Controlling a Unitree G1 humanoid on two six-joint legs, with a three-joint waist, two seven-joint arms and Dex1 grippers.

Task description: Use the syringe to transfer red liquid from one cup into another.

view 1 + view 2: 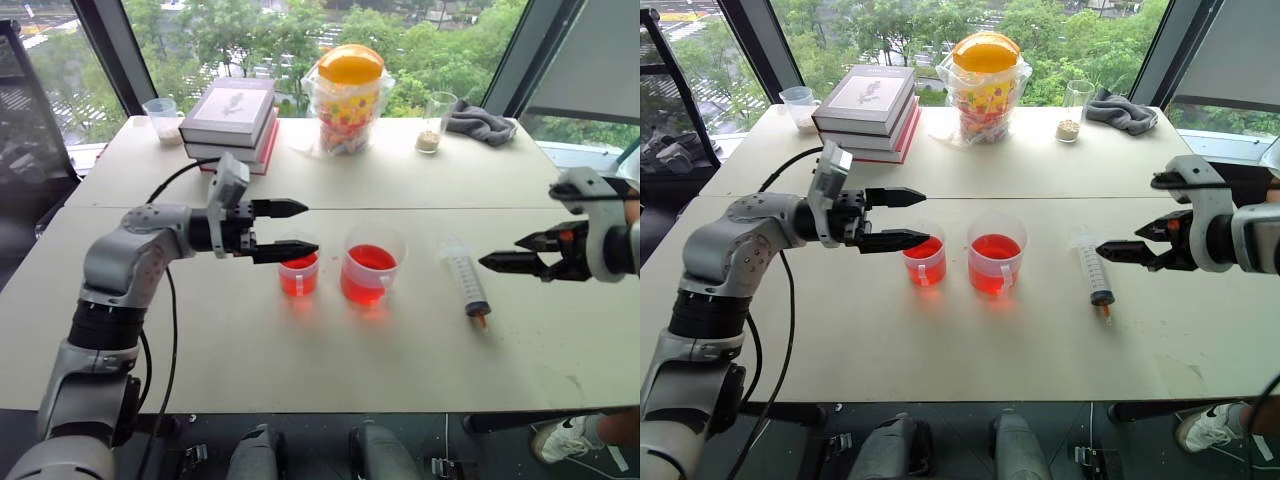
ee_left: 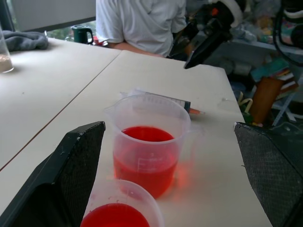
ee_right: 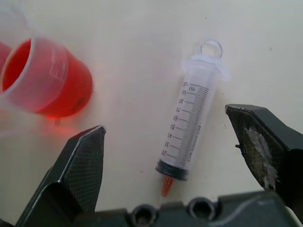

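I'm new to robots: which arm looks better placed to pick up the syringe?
The right. Its open gripper hovers just beside the syringe, which lies untouched on the table; the left gripper is over by the smaller cup.

My left claw [image 1: 283, 230] hangs spread, its lower finger over the smaller clear plastic cup [image 1: 299, 274] of red liquid [image 1: 299, 262]; the wider clear cup [image 1: 371, 265] stands beyond. The clear syringe [image 1: 467, 281] lies flat below my open right claw [image 1: 515, 252].
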